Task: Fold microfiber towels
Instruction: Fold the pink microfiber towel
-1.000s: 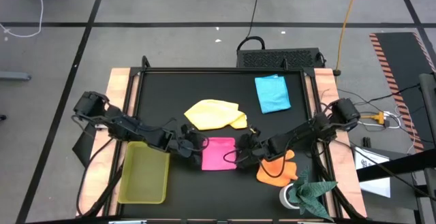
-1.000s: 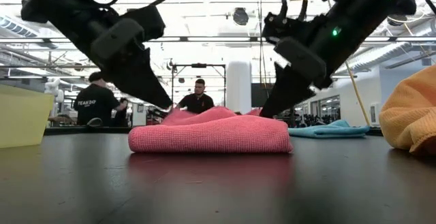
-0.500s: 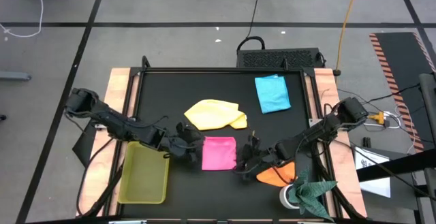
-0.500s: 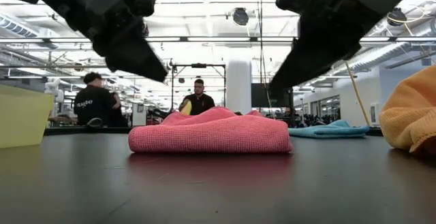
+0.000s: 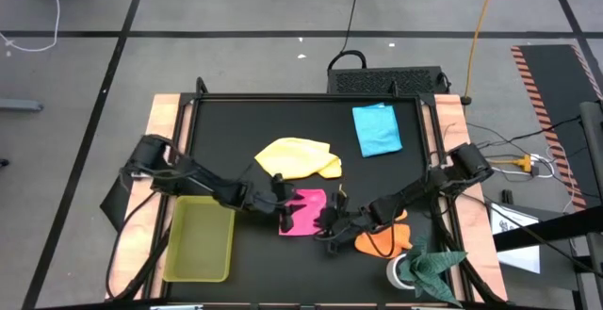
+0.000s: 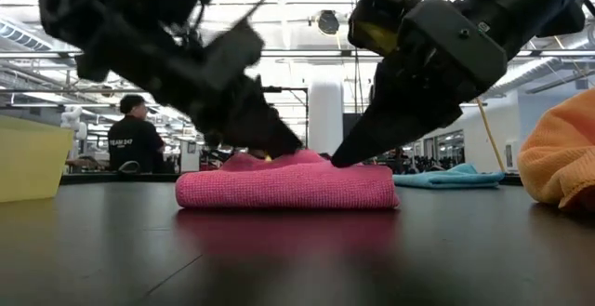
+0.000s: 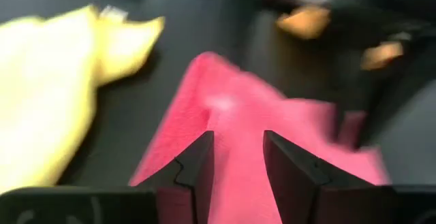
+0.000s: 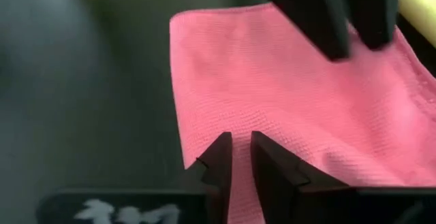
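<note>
A black-topped table (image 5: 217, 122) with light wooden side strips is seen from above. On its dark surface a folded pink microfiber towel (image 5: 303, 211) is laid near the middle of the front half. A crumpled yellow microfiber towel (image 5: 294, 157) is placed just behind it, and a light blue microfiber towel (image 5: 377, 129) lies toward the far right. An orange microfiber towel (image 5: 382, 239) is found at the front right, beside a dark green potted plant. A translucent yellow-green rectangular tray (image 5: 200, 239) is set at the front left.
</note>
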Motion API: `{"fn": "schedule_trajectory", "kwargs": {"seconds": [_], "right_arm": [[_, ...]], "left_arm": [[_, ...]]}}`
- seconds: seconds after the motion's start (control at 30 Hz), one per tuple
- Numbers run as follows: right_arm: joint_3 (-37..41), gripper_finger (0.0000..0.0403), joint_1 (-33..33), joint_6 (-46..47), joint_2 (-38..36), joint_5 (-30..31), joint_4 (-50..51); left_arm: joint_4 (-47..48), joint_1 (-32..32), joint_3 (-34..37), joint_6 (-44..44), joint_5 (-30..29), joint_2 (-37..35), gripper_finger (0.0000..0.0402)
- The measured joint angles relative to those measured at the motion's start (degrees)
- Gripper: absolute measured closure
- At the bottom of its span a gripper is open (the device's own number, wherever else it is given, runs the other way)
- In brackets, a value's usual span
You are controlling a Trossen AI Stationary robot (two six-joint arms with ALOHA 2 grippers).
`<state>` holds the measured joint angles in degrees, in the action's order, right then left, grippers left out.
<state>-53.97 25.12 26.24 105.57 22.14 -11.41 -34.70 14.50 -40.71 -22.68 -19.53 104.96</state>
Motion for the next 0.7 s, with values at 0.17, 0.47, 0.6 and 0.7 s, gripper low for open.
{"fn": "schedule_trajectory", "kwargs": {"seconds": [0.17, 0.47, 0.6, 0.7], "right_arm": [[-0.03, 0.039, 0.86, 0.01, 0.81, -4.21, 0.63], [0.04, 0.04, 2.59, -2.95, 0.45, -5.97, -1.11], [0.0, 0.0402, 2.3, -1.87, -0.95, -1.93, -4.6], [-0.01, 0.0402, 0.92, 0.34, -0.99, 4.41, -4.1]], "left_arm": [[7.18, -2.4, 0.02, -5.84, -0.03, 1.16, 0.0275], [9.48, -1.07, 0.0, -6.14, -0.02, -3.19, 0.0275], [9.25, 0.32, -0.02, -3.85, -0.01, -6.6, 0.0275], [9.46, 1.08, -0.02, -2.48, 0.0, -6.76, 0.0275]]}}
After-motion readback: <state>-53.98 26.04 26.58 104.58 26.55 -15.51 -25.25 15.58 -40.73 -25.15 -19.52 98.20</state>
